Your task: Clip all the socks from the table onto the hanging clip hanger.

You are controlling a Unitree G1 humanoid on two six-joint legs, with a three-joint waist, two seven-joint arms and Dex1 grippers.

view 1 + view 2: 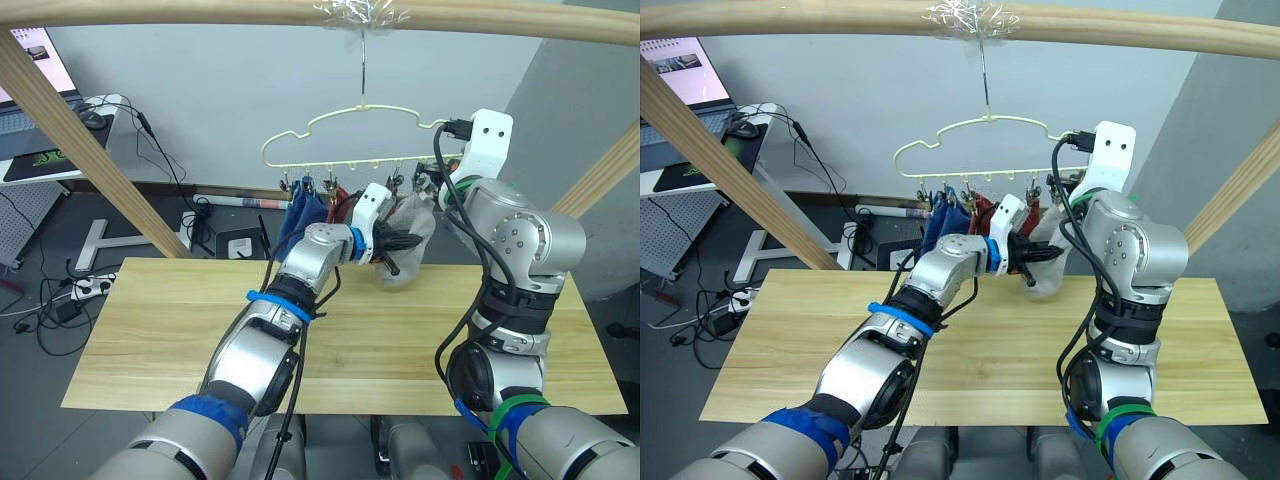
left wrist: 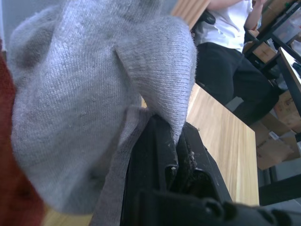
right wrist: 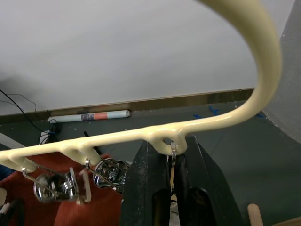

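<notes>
The left tool (image 1: 400,243) is clenched on a light grey sock (image 1: 408,238), holding it raised above the table (image 1: 150,340) just below the clip row of the clip hanger (image 1: 340,140), with blue socks (image 1: 300,215) and rust red socks (image 1: 345,203) already hanging from the clips further left. The right tool (image 3: 170,162) is up at the right end of the hanger's lower bar, its two black fingers closed around the last metal clip (image 3: 172,155) where it hangs from the bar.

Wooden poles (image 1: 70,125), laptop (image 1: 30,75), floor cables (image 1: 60,295), seated person (image 2: 235,52)
</notes>
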